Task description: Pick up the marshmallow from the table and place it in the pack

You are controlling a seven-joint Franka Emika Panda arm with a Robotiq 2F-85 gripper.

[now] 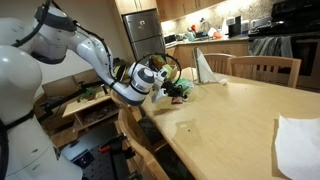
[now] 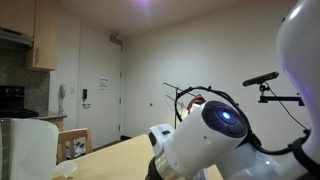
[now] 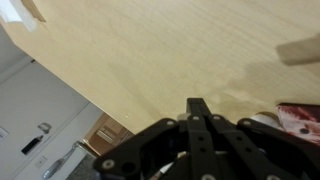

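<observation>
Black gripper (image 3: 197,108) is pressing its jaws together, marshmallow indiscernible; soft pale green-teal plastic pack (image 1: 190,88) is lying just frame-right of it, mid-frame.

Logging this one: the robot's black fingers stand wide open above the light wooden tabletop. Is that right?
Not quite. The black fingers are shut, their tips pressed together, not wide open. The wrist view shows this plainly. The rest holds: they hang above the light wooden tabletop.
</observation>
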